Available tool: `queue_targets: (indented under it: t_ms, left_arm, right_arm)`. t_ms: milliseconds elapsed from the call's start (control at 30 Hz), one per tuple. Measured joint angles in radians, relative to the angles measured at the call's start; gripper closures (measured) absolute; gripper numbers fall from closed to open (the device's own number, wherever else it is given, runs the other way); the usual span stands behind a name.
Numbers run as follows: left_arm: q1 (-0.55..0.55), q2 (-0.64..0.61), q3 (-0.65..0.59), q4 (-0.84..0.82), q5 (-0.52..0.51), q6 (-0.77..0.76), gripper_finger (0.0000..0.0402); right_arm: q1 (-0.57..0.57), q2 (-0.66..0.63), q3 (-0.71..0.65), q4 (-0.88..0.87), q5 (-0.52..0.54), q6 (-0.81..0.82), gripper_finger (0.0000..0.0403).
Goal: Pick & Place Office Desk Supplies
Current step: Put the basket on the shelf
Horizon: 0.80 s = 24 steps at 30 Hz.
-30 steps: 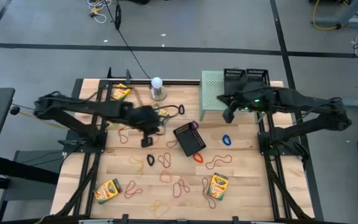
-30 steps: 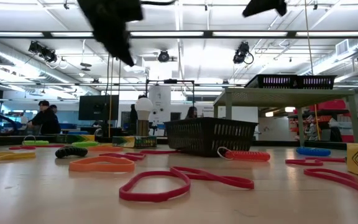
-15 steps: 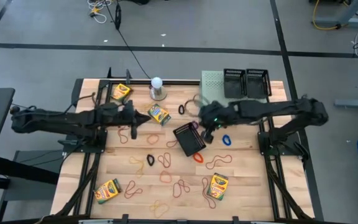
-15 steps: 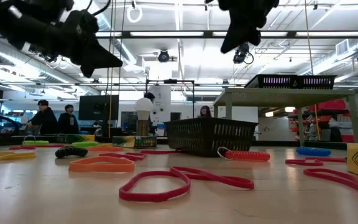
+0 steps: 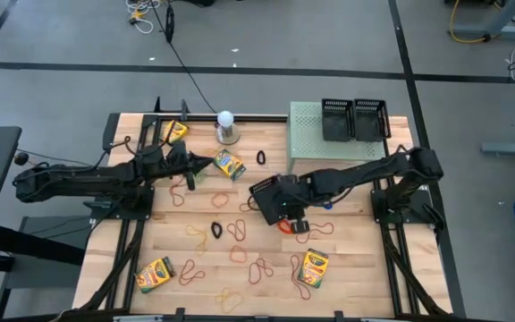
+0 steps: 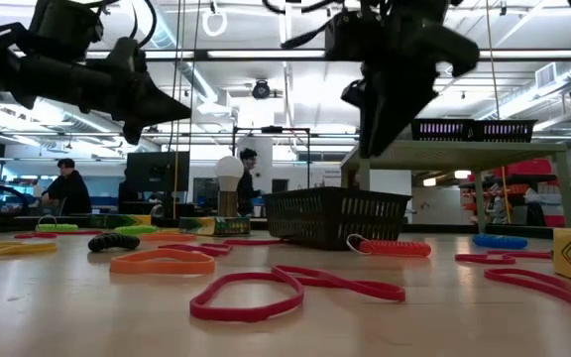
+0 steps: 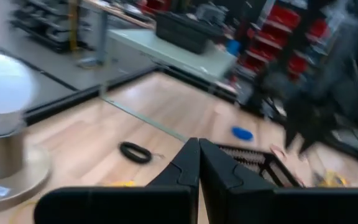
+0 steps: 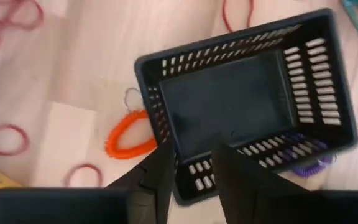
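Note:
A small black mesh basket (image 5: 271, 199) stands upright on the table's middle, also seen in the low view (image 6: 335, 213) and the right wrist view (image 8: 247, 106). My right gripper (image 8: 191, 171) hangs open just above it, fingers pointing steeply down over one short wall, clear of it in the low view (image 6: 377, 134). My left gripper (image 7: 199, 155) is shut and empty. It points level, above the table beside a crayon box (image 5: 230, 165). Other crayon boxes (image 5: 314, 266) (image 5: 155, 273) (image 5: 174, 132) and many rubber bands (image 5: 259, 270) lie scattered on the wood.
An orange coil band (image 8: 126, 137) and a purple one (image 8: 312, 163) lie against the basket's sides. Two more black baskets (image 5: 354, 118) sit on the pale green riser (image 5: 307, 134) at the far right. A white ball on a metal base (image 5: 226, 127) stands at the far edge.
My right gripper has swung from beside the riser toward the table's middle and sunk, tipping downward, until it hangs over the black basket. My left gripper has drawn back toward the table's far left, turning from pointing down to pointing level.

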Motion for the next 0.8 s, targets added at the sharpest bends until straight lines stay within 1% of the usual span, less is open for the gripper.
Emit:
queue_targets:
  t_ms: [100, 300, 400, 533, 600, 700, 800]
  left_arm:
    - [-0.003, 0.0, 0.0, 0.008, -0.034, -0.003, 0.0395]
    - [-0.003, 0.0, 0.0, 0.002, -0.037, 0.001, 0.0395]
    - [-0.001, 0.0, 0.0, -0.004, -0.034, 0.02, 0.0394]
    - [-0.003, 0.0, 0.0, -0.004, -0.023, 0.021, 0.0394]
    - [-0.003, 0.0, 0.0, -0.01, -0.013, 0.021, 0.0394]
    - [-0.003, 0.0, 0.0, -0.011, -0.012, 0.021, 0.0394]
    - [-0.003, 0.0, 0.0, -0.011, -0.013, 0.014, 0.0394]
  right_arm:
    - [-0.002, 0.033, 0.0, 0.006, -0.004, -0.033, 0.0288]
    - [0.006, 0.058, -0.002, 0.031, -0.013, -0.036, 0.0289]
    - [0.018, 0.061, -0.002, 0.035, -0.016, -0.025, 0.0279]
    - [0.052, 0.061, -0.002, 0.013, -0.055, -0.022, 0.0254]
    - [0.068, 0.063, -0.002, 0.008, -0.054, -0.02, 0.0243]
    - [0.073, 0.09, -0.002, 0.012, -0.032, -0.016, 0.0238]
    - [0.07, 0.126, -0.002, 0.014, 0.021, -0.015, 0.0253]
